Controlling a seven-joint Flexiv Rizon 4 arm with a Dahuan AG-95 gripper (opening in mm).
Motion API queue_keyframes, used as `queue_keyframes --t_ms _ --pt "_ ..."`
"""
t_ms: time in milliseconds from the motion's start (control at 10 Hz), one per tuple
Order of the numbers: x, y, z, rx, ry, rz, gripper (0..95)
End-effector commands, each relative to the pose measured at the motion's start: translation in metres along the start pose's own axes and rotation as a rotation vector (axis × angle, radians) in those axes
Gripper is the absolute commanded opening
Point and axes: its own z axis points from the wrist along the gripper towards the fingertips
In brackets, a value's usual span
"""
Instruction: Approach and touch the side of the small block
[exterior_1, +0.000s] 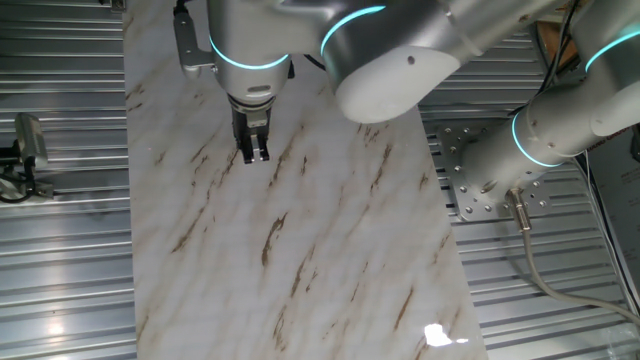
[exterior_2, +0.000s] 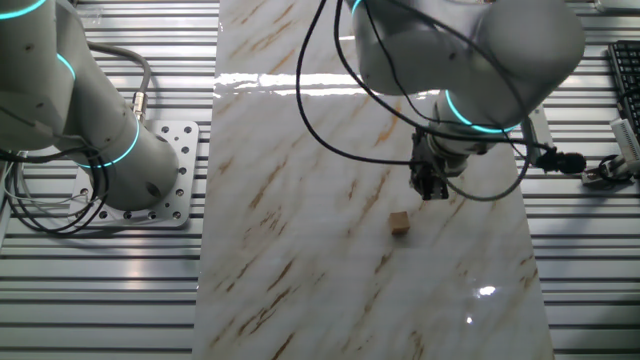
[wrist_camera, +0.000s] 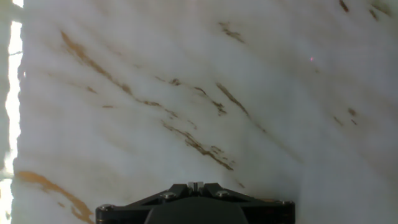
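The small block (exterior_2: 400, 222) is a tiny tan cube lying on the marble-patterned tabletop (exterior_2: 330, 250). It shows only in the other fixed view; in the first fixed view and the hand view it is out of sight. My gripper (exterior_2: 430, 186) hangs just above the tabletop, a short way up and to the right of the block, apart from it. In the first fixed view the gripper (exterior_1: 255, 152) points straight down with its black fingers together and nothing between them. In the hand view only the fingertips' (wrist_camera: 196, 185) upper ends show, pressed together.
The marble board (exterior_1: 300, 250) lies on a ribbed metal table (exterior_1: 60, 260). The arm's base plate (exterior_2: 165, 190) and cables sit at the board's left edge. A small clamp-like fixture (exterior_2: 610, 168) stands off the right edge.
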Motion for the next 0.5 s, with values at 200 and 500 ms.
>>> queue_keyframes --t_ms 200,500 --pt "0.0070 -0.0010 0.0064 0.008 -0.006 -0.010 0.0" --pt "0.0066 -0.0019 0.0082 0.021 -0.001 -0.041 0.0"
